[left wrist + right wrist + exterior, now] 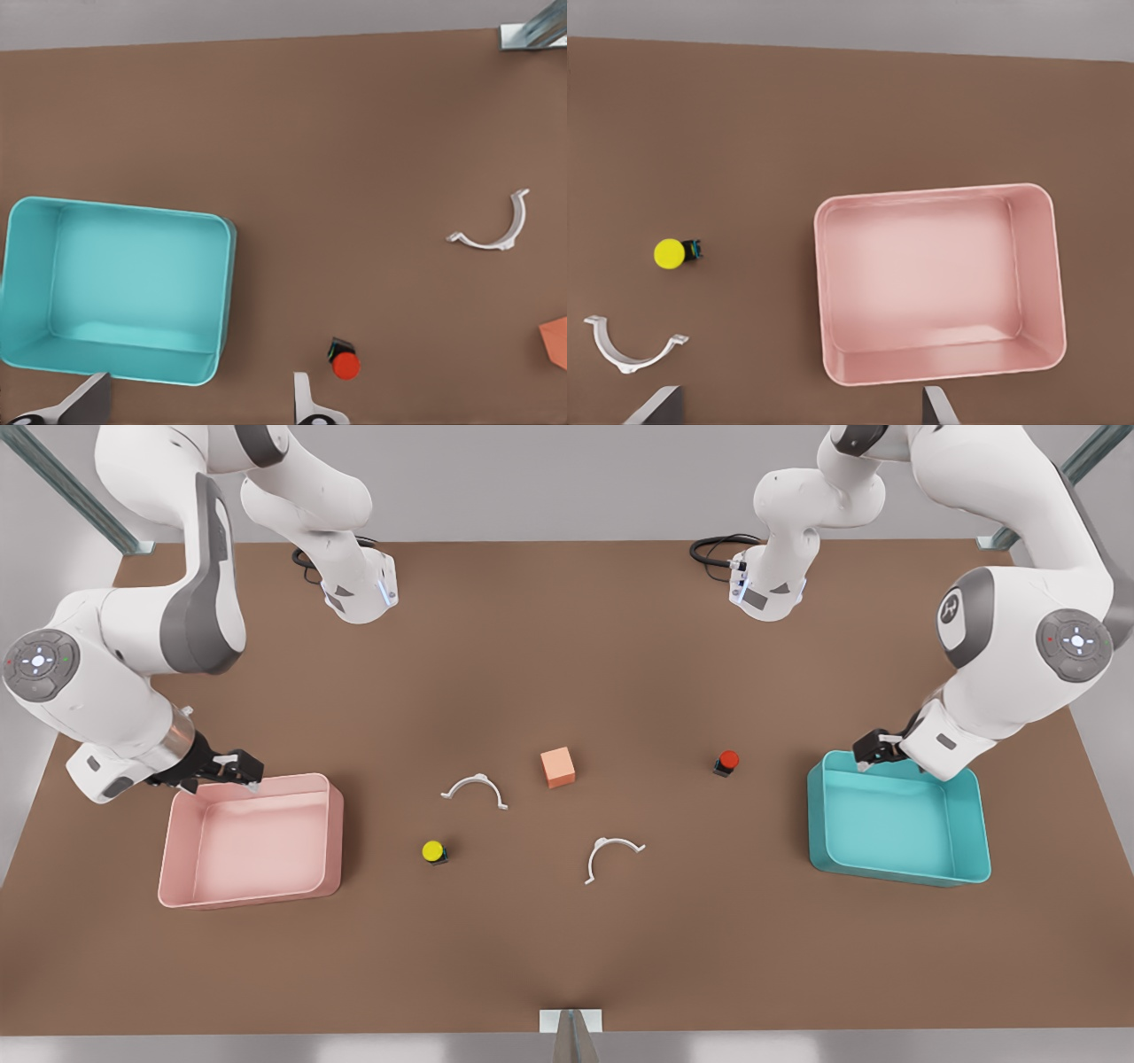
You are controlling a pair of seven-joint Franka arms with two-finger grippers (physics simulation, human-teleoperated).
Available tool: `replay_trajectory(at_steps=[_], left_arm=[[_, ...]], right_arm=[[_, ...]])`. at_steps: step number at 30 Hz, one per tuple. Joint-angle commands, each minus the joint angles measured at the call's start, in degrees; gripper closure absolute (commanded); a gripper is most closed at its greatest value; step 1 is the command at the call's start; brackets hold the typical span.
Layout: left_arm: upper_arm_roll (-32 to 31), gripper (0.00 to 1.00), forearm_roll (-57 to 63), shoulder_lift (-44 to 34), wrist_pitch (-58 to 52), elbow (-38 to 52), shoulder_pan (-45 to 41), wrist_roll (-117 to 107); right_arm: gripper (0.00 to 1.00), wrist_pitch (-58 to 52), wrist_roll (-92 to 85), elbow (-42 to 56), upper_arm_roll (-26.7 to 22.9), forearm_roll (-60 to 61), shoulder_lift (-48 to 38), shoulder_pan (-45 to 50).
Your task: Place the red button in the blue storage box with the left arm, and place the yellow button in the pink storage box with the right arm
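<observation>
A: Left gripper (873, 751): spread wide, empty, over the rim of the blue storage box (895, 864). Red button (727, 761): on the table, off to one side, outside the jaws.

B: Centre over the cap before descending. Close on the black base.

A: Right gripper (237, 769): likewise spread, at the edge of the pink storage box (252, 886). Yellow button (433, 851): well clear of it.

B: Consult wrist views for finger gap, hard to read from the front. Consult front view for both arms together.
</observation>
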Motion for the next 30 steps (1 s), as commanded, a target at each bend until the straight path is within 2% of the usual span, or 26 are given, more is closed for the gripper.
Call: replay_trajectory(at_steps=[1, 4, 7, 9, 13, 16, 23, 25, 27, 30], left_arm=[[0.0, 0.00, -0.1, -0.1, -0.3, -0.1, -0.2, 8.4], [-0.2, 0.00, -0.5, 1.7, 0.4, -0.4, -3.2, 6.2], [-0.3, 0.00, -6.8, 6.0, 16.7, -11.0, -6.8, 4.4], [-0.1, 0.00, -8.1, 9.1, 24.0, -14.1, -8.3, 4.4], [-0.1, 0.00, -8.1, 10.4, 34.2, -20.9, -7.6, 5.2], [-0.1, 0.00, -8.2, 10.8, 40.3, -25.0, -7.1, 6.5], [-0.1, 0.00, -8.2, 16.3, 42.8, -27.2, -7.4, 6.3], [-0.1, 0.00, -8.9, 15.0, 43.4, -31.4, -7.6, 6.2], [-0.1, 0.00, -9.1, 11.9, 50.4, -38.6, -8.9, 5.4], [-0.2, 0.00, -10.4, 9.4, 50.3, -40.8, -10.7, 2.5]], right_arm=[[0.00, 0.8, 0.4, 0.0, 0.0, 0.2, 0.0, -0.1], [0.00, 0.9, 0.5, 0.0, 0.0, 0.2, 0.1, -0.1], [0.00, 2.5, 0.4, 0.0, 0.2, 0.2, 0.2, 0.0], [0.00, 2.8, 0.2, 0.1, 2.8, 0.1, 0.2, 0.5], [0.00, 4.8, 0.4, 0.2, 3.1, -1.5, 2.1, 5.0], [0.00, 11.8, 0.5, 0.0, 3.1, -1.6, 7.7, 8.6], [0.00, 26.0, 3.0, 0.6, 3.1, -1.8, 19.7, 14.7], [0.00, 29.7, 3.6, 0.9, 3.1, -2.5, 22.7, 15.7], [0.00, 30.3, 3.6, 0.8, 3.1, -2.5, 23.9, 15.8], [0.00, 31.2, 3.7, -0.1, 3.1, -2.0, 24.9, 15.8]])
